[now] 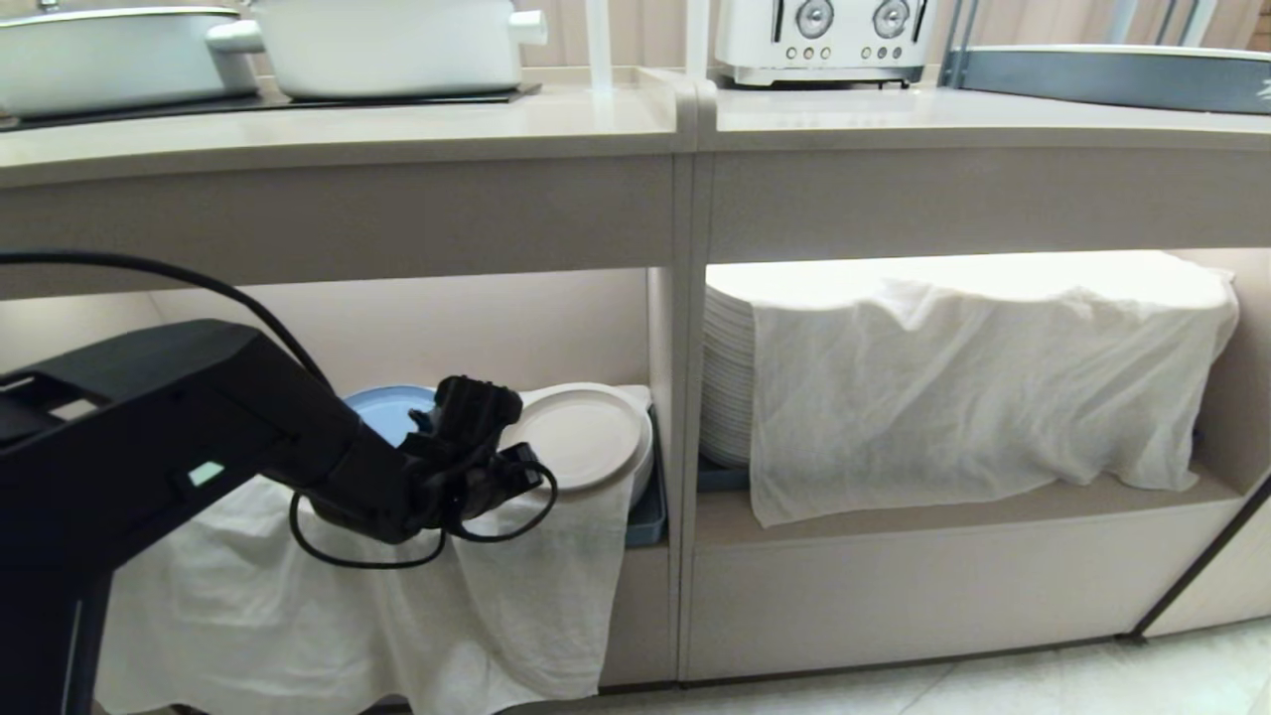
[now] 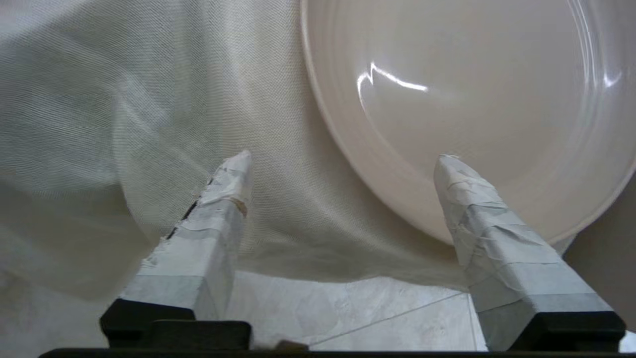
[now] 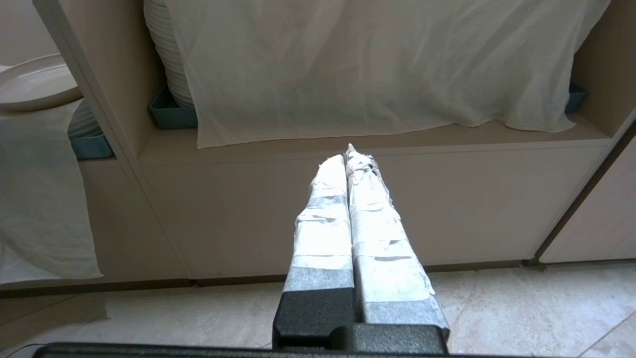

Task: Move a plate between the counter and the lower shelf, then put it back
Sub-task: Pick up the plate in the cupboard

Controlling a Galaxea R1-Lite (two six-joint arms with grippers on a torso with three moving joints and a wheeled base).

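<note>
Left pincer [image 1: 516,467] stood open just left of the round cream-beige plate [image 1: 579,437], resting on draped white cloth [image 1: 516,596] in the lower shelf [image 1: 953,501]; snagged cloth might drag it off.

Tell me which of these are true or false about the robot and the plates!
1. The left pincer is open. True.
2. The cream plate sits on the counter. False: it lies on the white cloth in the lower shelf.
3. The right pincer is shut. True.
4. The left pincer grips the plate. False: its fingers stand apart, with one over the plate's rim.
5. A toaster stands on the counter. True.
</note>
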